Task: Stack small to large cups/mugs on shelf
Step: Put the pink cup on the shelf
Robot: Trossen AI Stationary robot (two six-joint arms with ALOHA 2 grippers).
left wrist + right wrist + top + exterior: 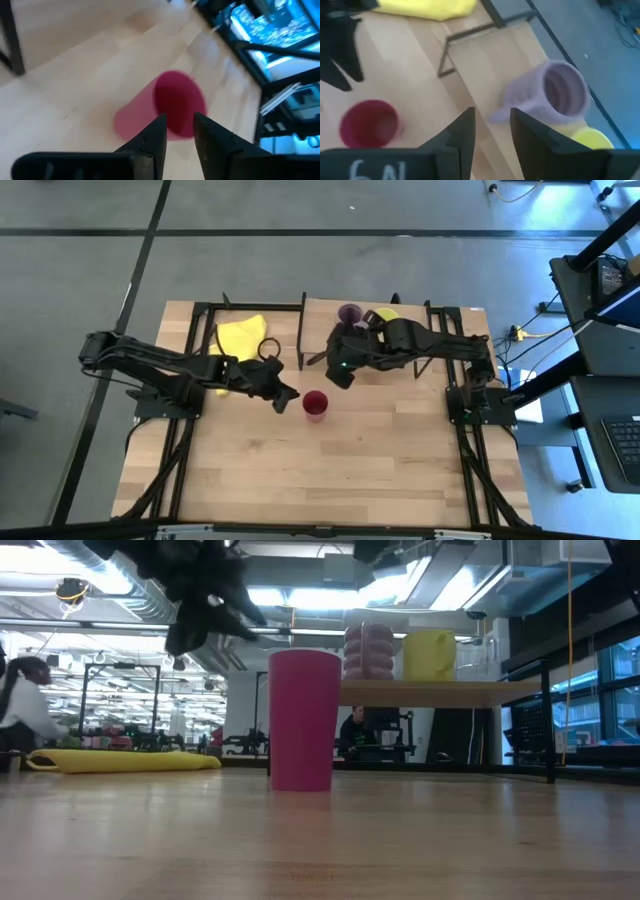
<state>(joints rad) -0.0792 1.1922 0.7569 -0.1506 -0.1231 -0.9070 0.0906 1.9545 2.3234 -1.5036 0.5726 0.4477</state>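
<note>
Dark red cup (165, 107): upright just beyond left gripper (180, 127) fingers (slightly parted, empty); likely light, rigid, slippery; grasp mid-wall.

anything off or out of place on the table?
Only the crumpled yellow cloth lying on the wooden table near the left arm. The dark red plastic cup stands upright; nothing spilled or damaged.
</note>
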